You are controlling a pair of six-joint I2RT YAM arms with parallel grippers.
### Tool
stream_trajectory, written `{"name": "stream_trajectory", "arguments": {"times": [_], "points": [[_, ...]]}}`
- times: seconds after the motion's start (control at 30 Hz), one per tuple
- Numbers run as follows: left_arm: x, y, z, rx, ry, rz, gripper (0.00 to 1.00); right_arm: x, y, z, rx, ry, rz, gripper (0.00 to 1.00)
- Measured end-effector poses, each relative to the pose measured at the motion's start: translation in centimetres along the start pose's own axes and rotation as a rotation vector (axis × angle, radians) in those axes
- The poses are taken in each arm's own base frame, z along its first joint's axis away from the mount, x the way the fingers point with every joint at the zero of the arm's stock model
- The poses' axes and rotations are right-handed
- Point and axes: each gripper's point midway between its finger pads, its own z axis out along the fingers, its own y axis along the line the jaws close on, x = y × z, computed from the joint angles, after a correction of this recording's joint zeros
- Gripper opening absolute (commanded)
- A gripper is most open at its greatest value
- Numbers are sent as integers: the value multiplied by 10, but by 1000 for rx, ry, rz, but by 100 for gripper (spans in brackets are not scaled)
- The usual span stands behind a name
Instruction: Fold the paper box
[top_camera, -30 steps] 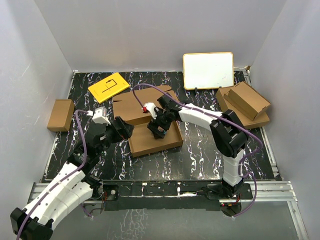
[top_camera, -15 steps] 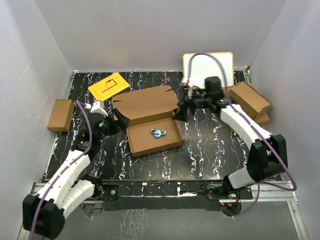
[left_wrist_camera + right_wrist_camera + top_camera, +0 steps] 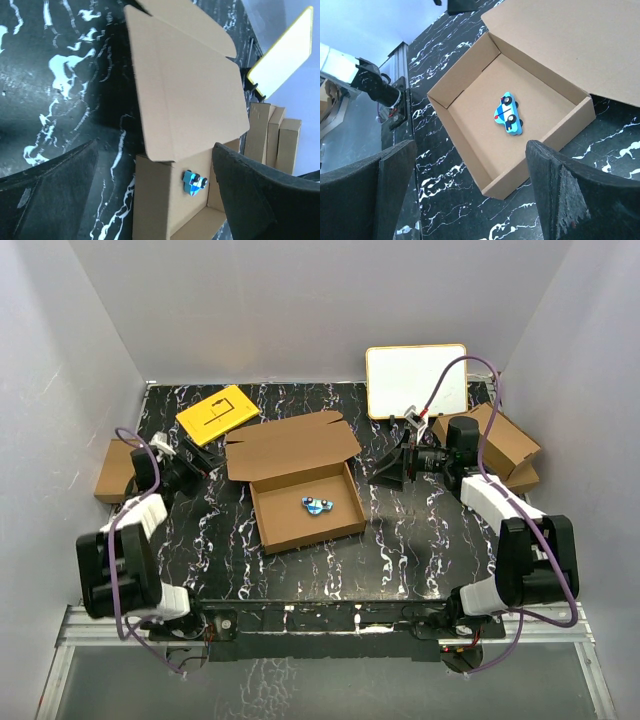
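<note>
The paper box (image 3: 300, 523) sits mid-table as an open shallow brown tray, its lid (image 3: 290, 445) laid back toward the far side. A small blue toy car (image 3: 317, 504) lies inside the tray. My left gripper (image 3: 192, 470) is open and empty, left of the box and apart from it. My right gripper (image 3: 388, 469) is open and empty, right of the box and apart from it. The left wrist view shows the lid (image 3: 190, 85) and car (image 3: 194, 181) between my spread fingers (image 3: 50, 195). The right wrist view shows the tray (image 3: 470, 107) and car (image 3: 508, 114).
A flat yellow card (image 3: 217, 412) lies at the back left. A small brown box (image 3: 115, 468) sits at the left edge behind my left arm. A whiteboard (image 3: 416, 380) stands at the back right, with stacked folded cardboard boxes (image 3: 497, 443) beside it.
Both arms have pulled back from the box, the left one leftward and the right one rightward. The right gripper left the tray, and the toy car now lies in it.
</note>
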Motion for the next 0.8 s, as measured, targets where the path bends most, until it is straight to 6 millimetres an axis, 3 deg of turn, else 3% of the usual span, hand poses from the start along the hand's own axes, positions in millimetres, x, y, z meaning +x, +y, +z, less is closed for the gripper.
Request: {"name": "stream_trajectory", "arguments": {"times": [0.1, 0.27, 0.6, 0.8], "points": [[4, 22, 18, -8, 57, -75, 89, 5, -4, 1, -9, 8, 25, 99], [5, 31, 50, 41, 132, -134, 81, 12, -11, 2, -5, 18, 54, 99], [-13, 24, 81, 146, 151, -164, 60, 13, -14, 2, -6, 21, 44, 99], [-7, 23, 91, 172, 189, -177, 46, 16, -17, 2, -2, 25, 51, 99]]}}
